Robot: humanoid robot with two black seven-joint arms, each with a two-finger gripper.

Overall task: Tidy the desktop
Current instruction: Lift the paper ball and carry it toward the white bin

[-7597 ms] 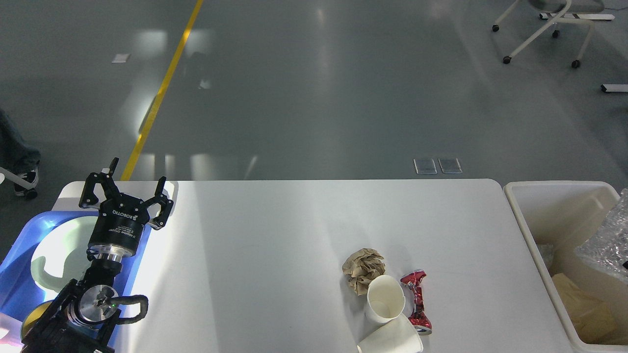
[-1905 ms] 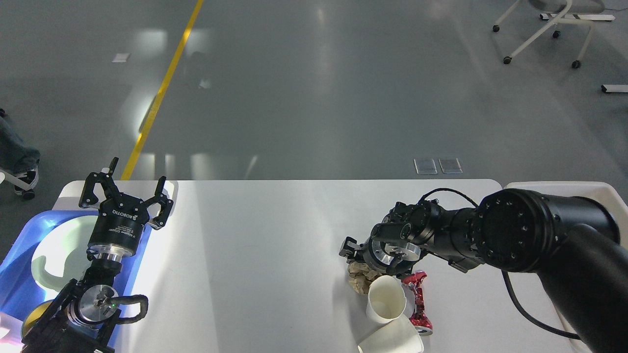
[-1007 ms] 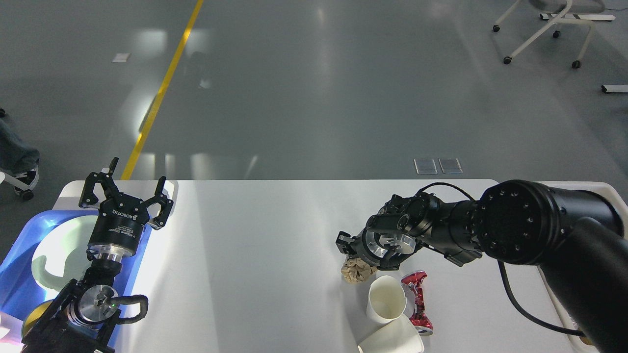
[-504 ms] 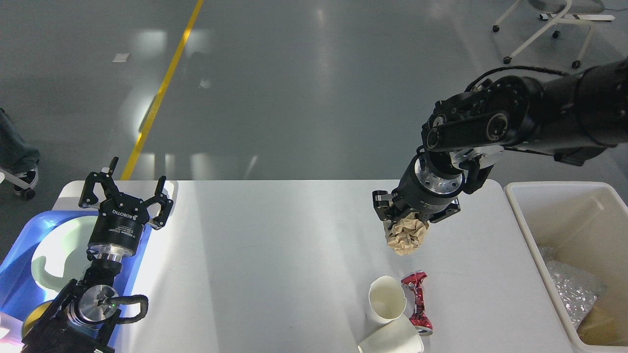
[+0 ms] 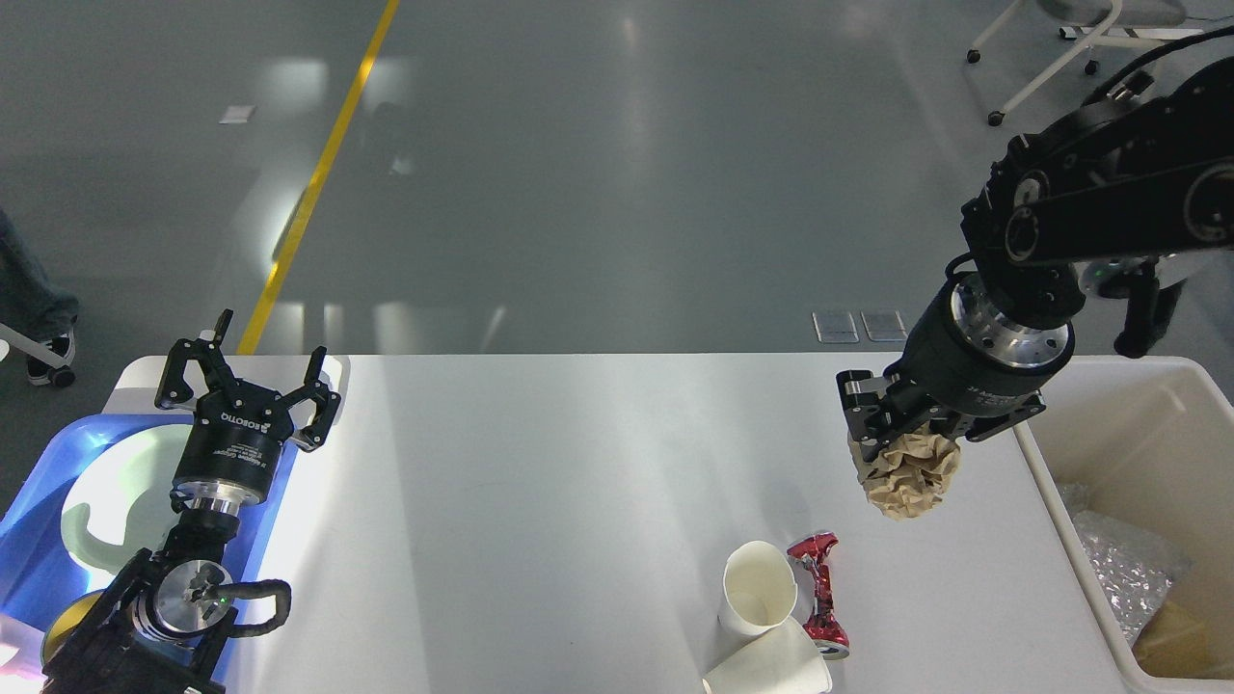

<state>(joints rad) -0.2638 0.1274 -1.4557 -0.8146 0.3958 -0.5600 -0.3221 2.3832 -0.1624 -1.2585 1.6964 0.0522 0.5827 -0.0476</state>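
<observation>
So the bench is a big white top with rounded corners filling the lower half of the head view, mostly bare. Down around 5 o'clock sit two paper cups touching each other, with a crushed red can right beside them. Right gripper hangs above the 3 o'clock end, pinching a crumpled brown paper ball clear of the surface. Beige bin sits just off that edge with plastic wrap inside. Left gripper at 9 o'clock has its fingers spread over a blue tray. Beyond is grey glossy floor, a yellow line, and a chair base at 1 o'clock.
</observation>
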